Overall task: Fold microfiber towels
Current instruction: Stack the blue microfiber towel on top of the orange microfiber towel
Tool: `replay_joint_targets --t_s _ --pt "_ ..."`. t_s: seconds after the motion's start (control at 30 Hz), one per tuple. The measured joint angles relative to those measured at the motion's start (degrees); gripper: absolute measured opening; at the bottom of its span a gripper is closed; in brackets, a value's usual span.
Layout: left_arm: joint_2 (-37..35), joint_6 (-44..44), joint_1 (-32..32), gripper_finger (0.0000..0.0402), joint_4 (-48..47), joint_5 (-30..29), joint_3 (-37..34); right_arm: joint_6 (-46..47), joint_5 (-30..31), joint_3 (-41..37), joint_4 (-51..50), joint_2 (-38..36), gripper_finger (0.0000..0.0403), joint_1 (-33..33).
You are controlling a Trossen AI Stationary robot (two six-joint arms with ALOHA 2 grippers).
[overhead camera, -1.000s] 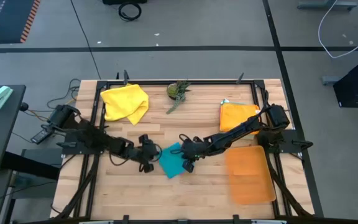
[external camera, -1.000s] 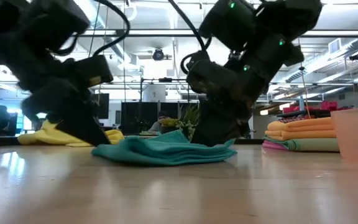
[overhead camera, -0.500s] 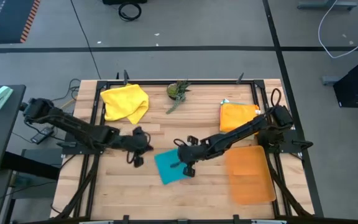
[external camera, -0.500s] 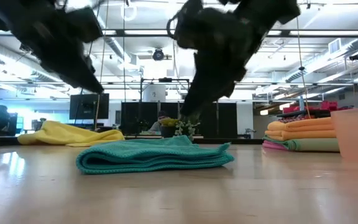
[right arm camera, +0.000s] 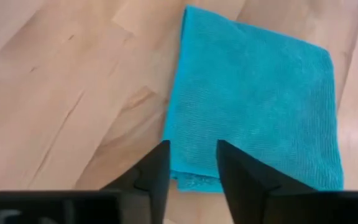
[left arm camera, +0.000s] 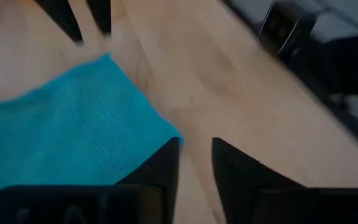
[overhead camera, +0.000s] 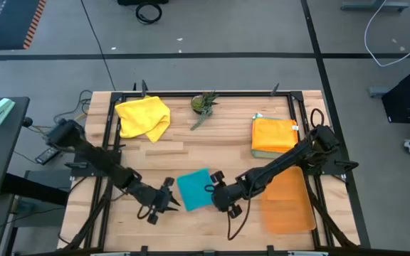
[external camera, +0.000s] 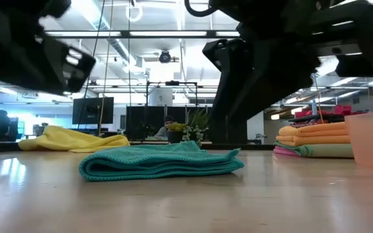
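A folded teal microfiber towel (overhead camera: pixel 194 190) lies flat on the wooden table (overhead camera: pixel 212 142), near its front middle. Seen from above it is a slightly tilted rectangle, its long axis running roughly from the table's front toward its back, leaning a little to the left. From the low view it is a flat, doubled-over bundle (external camera: pixel 160 162) with the rounded fold at its left end.

The left end effector (overhead camera: pixel 164 204) hovers just beside the towel's front left corner, its two dark fingers (left arm camera: pixel 160 168) parted by a narrow gap and holding nothing. The right end effector (overhead camera: pixel 214 192) sits just beside the towel's right edge, its fingers (right arm camera: pixel 151 171) likewise a little apart and empty, pointing across the towel.

At the back left of the table lies a crumpled yellow towel (overhead camera: pixel 144 117). At the back right sits a neat stack of folded towels (overhead camera: pixel 272 135), orange on top. A translucent orange bin (overhead camera: pixel 287 199) lies in front of the stack. A small green plant (overhead camera: pixel 204 104) stands at the back middle.
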Motion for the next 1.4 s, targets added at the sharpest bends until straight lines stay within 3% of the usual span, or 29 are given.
replay_joint_targets --t_s 0.2,0.43,0.8,1.4 --pt "8.9 4.0 0.0 0.0185 0.3 -0.1 4.2 0.2 -1.2 0.0 1.0 0.0 0.0202 1.2" --pt "13.4 11.0 0.3 0.0244 -1.7 -0.1 8.9 0.9 -2.8 0.0 2.2 2.1 0.0220 0.6" --pt "14.5 2.3 4.8 0.0234 -7.6 0.0 9.8 1.7 -7.2 -1.7 4.4 2.1 0.0220 -1.1" --pt "14.3 -0.9 6.6 0.0221 -10.9 2.2 10.0 8.3 -9.1 -10.6 13.2 1.9 0.0213 -6.3"
